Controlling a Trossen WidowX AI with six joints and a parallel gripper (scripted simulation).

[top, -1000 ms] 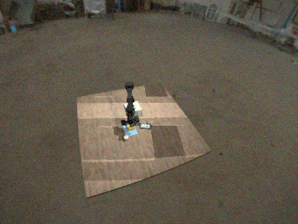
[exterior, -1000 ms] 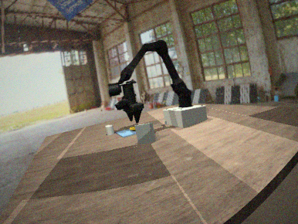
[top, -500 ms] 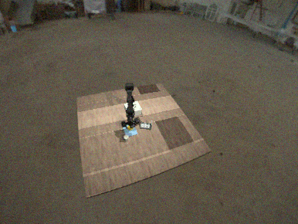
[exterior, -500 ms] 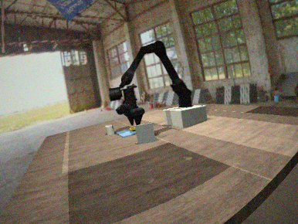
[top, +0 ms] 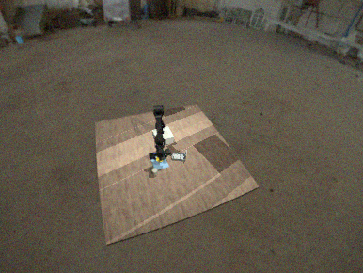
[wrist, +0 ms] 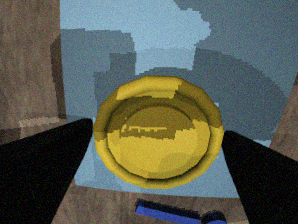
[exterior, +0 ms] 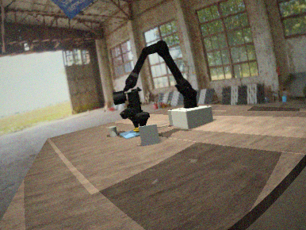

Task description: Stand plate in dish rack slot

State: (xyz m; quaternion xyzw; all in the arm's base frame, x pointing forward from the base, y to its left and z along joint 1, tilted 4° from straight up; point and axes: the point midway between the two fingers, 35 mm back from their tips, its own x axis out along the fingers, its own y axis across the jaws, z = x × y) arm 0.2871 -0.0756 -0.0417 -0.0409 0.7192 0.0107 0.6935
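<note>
The yellow plate (wrist: 159, 159) (top: 158, 159) (exterior: 136, 129) lies flat on a blue mat (wrist: 100, 15) (top: 163, 165) (exterior: 128, 135). My gripper (wrist: 158, 132) is open, with one black finger at each side of the plate in the wrist view. The fingertips are close to its rim, and small gaps show on both sides. The top and exterior views show the gripper low over the mat, its tips hard to make out. The small grey dish rack (top: 179, 156) (exterior: 150, 135) stands beside the mat; it is outside the wrist view.
A pale cup (top: 154, 170) (exterior: 112, 131) stands near the mat's far side from the arm. A blue utensil (wrist: 167, 212) lies just off the mat's edge. The arm rises from a white box (top: 167, 136) (exterior: 194, 119) on the wooden table (top: 141, 202) (exterior: 79, 206).
</note>
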